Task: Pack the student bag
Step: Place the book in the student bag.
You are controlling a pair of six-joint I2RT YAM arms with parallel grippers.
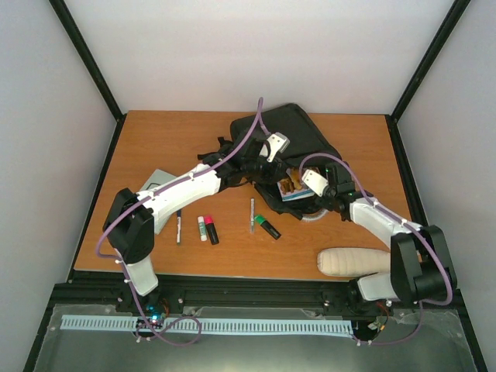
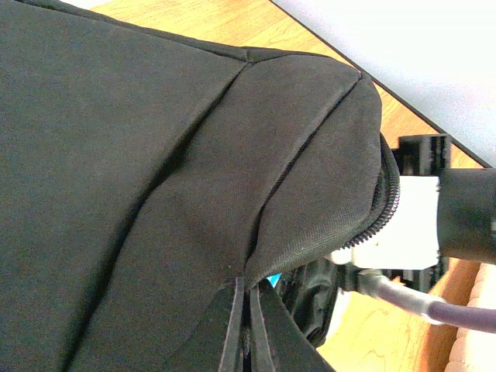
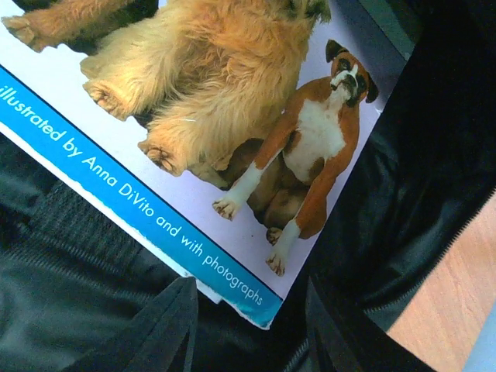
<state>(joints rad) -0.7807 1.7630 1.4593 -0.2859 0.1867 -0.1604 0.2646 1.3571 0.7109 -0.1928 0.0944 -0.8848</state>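
Note:
The student bag (image 1: 288,133), a large black fabric backpack, lies at the back middle of the table. My left gripper (image 1: 262,159) is shut on a fold of the student bag (image 2: 139,155) by its zip edge, with the fingers (image 2: 232,325) pinching the cloth. A picture book (image 1: 293,188) with dogs on its cover sits at the bag's opening. Its blue-edged corner (image 3: 256,298) lies between the spread fingers (image 3: 147,333) of my right gripper (image 3: 248,341), which is open and not touching it.
On the wood in front lie a black pen (image 1: 178,227), a pink-capped stick (image 1: 203,228), a white glue stick, a silver pen (image 1: 253,213) and a green highlighter (image 1: 268,226). A cream rolled pouch (image 1: 353,262) is at the front right. A grey notebook (image 1: 155,180) lies under the left arm.

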